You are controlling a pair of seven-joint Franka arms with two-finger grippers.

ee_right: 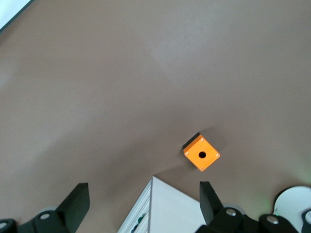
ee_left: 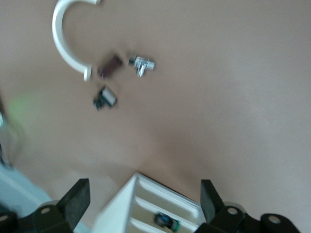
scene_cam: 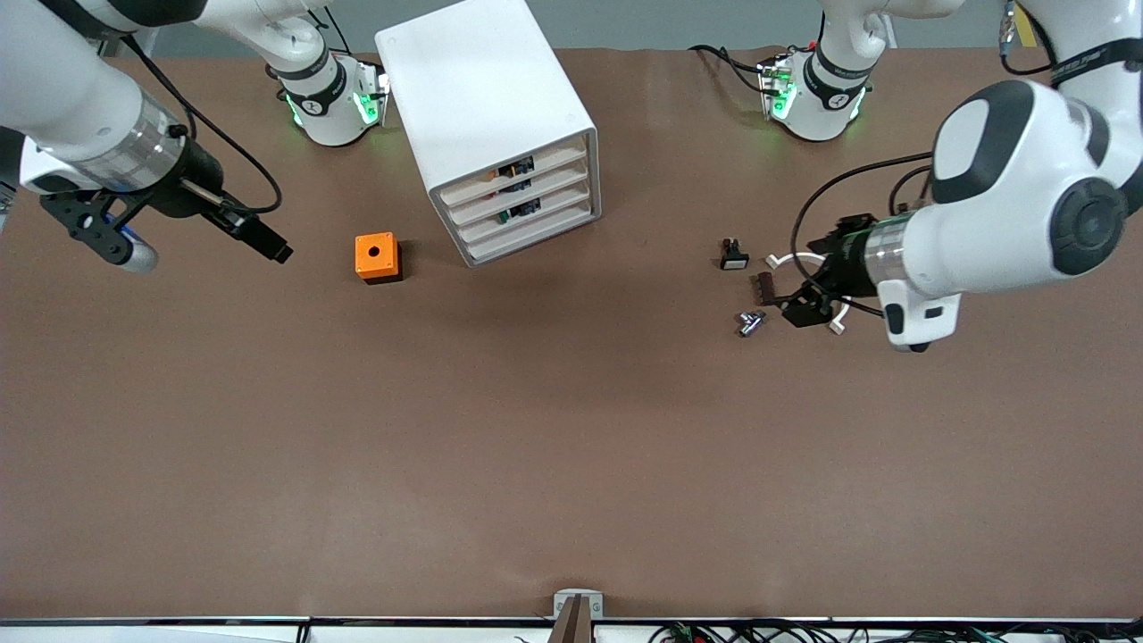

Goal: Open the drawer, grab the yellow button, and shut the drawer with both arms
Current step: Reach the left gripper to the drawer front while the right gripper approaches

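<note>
The white cabinet point(scene_cam: 487, 98) stands toward the robots' side of the table, and its four cream drawer fronts are all shut. The drawer point(scene_cam: 518, 170) is the topmost one. An orange and black bit that looks like the button point(scene_cam: 496, 175) shows inside it. My right gripper point(scene_cam: 277, 252) hangs open and empty over the table beside the orange cube point(scene_cam: 377, 257). In the right wrist view the right gripper point(ee_right: 143, 191) frames a cabinet corner point(ee_right: 180, 208). My left gripper point(scene_cam: 799, 308) hangs open over small parts toward the left arm's end. In the left wrist view the left gripper point(ee_left: 144, 191) has the cabinet point(ee_left: 121, 208) between its fingers.
The orange cube point(ee_right: 201, 154) has a hole in its top. Under the left gripper lie a white C-shaped piece point(ee_left: 65, 43), a brown strip point(scene_cam: 765, 288), a silver fitting point(scene_cam: 750, 321) and a black-and-white switch point(scene_cam: 732, 256). The lower drawers hold small dark parts point(ee_left: 165, 221).
</note>
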